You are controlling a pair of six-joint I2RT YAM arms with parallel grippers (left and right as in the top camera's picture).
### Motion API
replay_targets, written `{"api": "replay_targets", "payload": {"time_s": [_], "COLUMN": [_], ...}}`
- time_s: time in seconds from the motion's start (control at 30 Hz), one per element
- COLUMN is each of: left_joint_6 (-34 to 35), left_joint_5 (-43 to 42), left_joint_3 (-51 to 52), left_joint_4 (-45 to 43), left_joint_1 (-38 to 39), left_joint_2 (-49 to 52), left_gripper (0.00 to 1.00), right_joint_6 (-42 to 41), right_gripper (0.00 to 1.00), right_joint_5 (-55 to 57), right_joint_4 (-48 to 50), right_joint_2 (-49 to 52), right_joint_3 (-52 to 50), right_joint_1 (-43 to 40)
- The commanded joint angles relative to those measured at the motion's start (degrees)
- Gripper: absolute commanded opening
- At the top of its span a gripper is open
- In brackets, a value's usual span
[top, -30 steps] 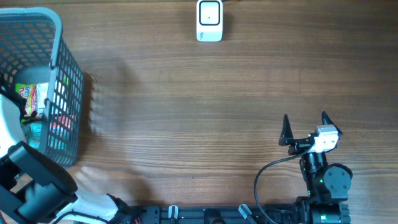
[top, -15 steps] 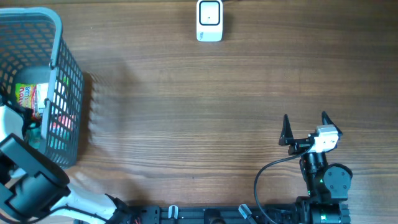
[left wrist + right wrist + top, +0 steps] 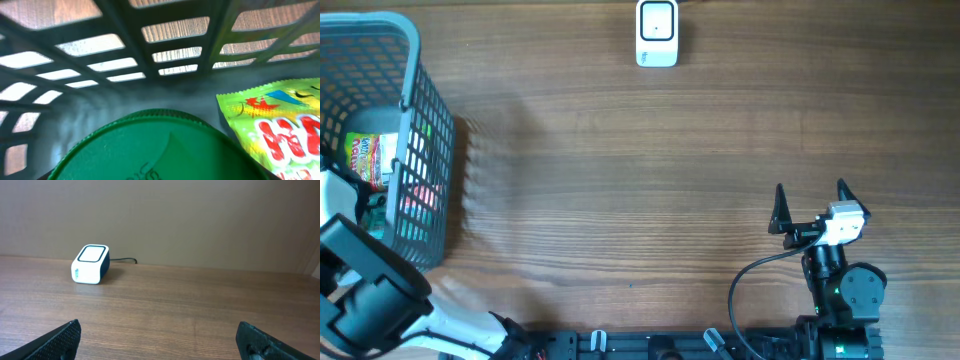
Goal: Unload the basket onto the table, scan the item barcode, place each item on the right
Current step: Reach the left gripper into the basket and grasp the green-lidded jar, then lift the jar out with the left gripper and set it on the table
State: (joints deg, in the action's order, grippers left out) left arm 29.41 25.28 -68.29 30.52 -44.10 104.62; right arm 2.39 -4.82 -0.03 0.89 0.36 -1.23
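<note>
A grey plastic mesh basket [image 3: 415, 60] stands at the far left edge of a wood-grain worktop [image 3: 620, 180]. The items to be scanned lie inside it.

In the left wrist view, closest to the camera, is a round green lid [image 3: 150, 145]. It is smooth plastic with a raised rim and faint moulded markings on top, and it is blurred by nearness. Whatever sits under the lid is hidden. Just to its right lies a glossy lime-green snack packet [image 3: 280, 120] with a crimped, saw-toothed edge, red lettering and small red and blue shapes. No barcode can be seen on either item. Behind them rises the basket wall [image 3: 125, 25], a lattice of rectangular openings.

From overhead, the packet [image 3: 365, 155] shows through the basket's open top. The left gripper [image 3: 368, 192] reaches down into the basket beside it. Its fingers do not show clearly in either view, but they are part open; I cannot tell whether they touch the lid.

The right gripper [image 3: 810, 208] is over the lower right of the worktop, well apart from the basket. Its two black pointed fingers are spread wide, with nothing held between them. In its own wrist view, the right gripper [image 3: 160, 340] shows a textured dark fingertip at each lower corner.

The barcode scanner [image 3: 657, 33] is a small white box with rounded corners and a dark-framed window on top. It sits at the far middle edge of the worktop, and a thin black cable [image 3: 122, 260] runs from its back.
</note>
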Motion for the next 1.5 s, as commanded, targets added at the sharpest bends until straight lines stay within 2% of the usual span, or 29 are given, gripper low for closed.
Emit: {"api": "replay_targets", "payload": {"time_s": [0.0, 0.23, 0.37, 0.43, 0.53, 0.63, 0.73, 0.8, 0.93, 1.03, 1.17, 1.23, 1.37, 1.47], "left_joint_6": [-0.7, 0.24, 7.3, 10.84, 13.53, 13.0, 12.61, 11.26, 9.86, 10.08, 10.05, 10.05, 9.77, 5.57], "left_joint_5": [-0.37, -16.11, -35.91, -46.07, -52.52, -52.24, -48.89, -43.1, -37.05, -32.5, -28.48, -27.06, -17.22, -14.27], "left_joint_3": [0.02, 0.02, 0.02, 0.02, 0.04, 0.04, 0.04, 0.04, 0.04, 0.04, 0.04, 0.04, 0.04, 0.04], "left_joint_4": [0.37, 1.03, -1.79, -4.55, -3.67, 1.77, 6.19, 8.17, 8.28, 7.04, 0.83, -1.25, -1.79, -3.58], "left_joint_1": [0.11, 0.11, 0.26, 2.36, 10.49, 22.53, 36.35, 45.94, 57.72, 62.66, 65.9, 66.12, 66.12, 66.64], "left_joint_2": [-9.6, -34.34, -50.45, -55.43, -57.64, -55.01, -47.87, -40.94, -27.52, -17.62, -6.84, -4.11, -0.42, 2.51], "left_gripper": [0.59, 0.62, 0.64, 0.64, 0.65, 0.65, 0.66, 0.66, 0.66, 0.66, 0.66, 0.66, 0.66, 0.68], "right_joint_6": [-0.92, -0.94, -0.92, -0.94, -0.94, -0.92, -0.94, -0.94, -0.94, -0.92, -0.92, -0.92, -0.94, -0.94], "right_gripper": [1.0, 1.0, 1.0, 1.0, 1.0, 1.0, 1.0, 1.0, 1.0, 1.0, 1.0, 1.0, 1.0, 1.0], "right_joint_5": [0.96, 0.96, 0.96, 0.96, 0.96, 0.96, 0.96, 0.96, 0.96, 0.96, 0.96, 0.96, 0.96, 0.96], "right_joint_4": [0.13, 0.13, 0.13, 0.13, 0.11, 0.13, 0.11, 0.11, 0.13, 0.13, 0.11, 0.13, 0.13, 0.13], "right_joint_2": [-0.46, -0.46, -0.46, -0.46, -0.46, -0.46, -0.46, -0.46, -0.46, -0.46, -0.46, -0.46, -0.46, -0.46], "right_joint_3": [-0.07, -0.04, -0.04, -0.07, -0.04, -0.04, -0.04, -0.04, -0.04, -0.04, -0.04, -0.07, -0.04, -0.07], "right_joint_1": [-0.24, -0.24, -0.24, -0.24, -0.24, -0.24, -0.24, -0.24, -0.24, -0.24, -0.24, -0.24, -0.24, -0.24]}}
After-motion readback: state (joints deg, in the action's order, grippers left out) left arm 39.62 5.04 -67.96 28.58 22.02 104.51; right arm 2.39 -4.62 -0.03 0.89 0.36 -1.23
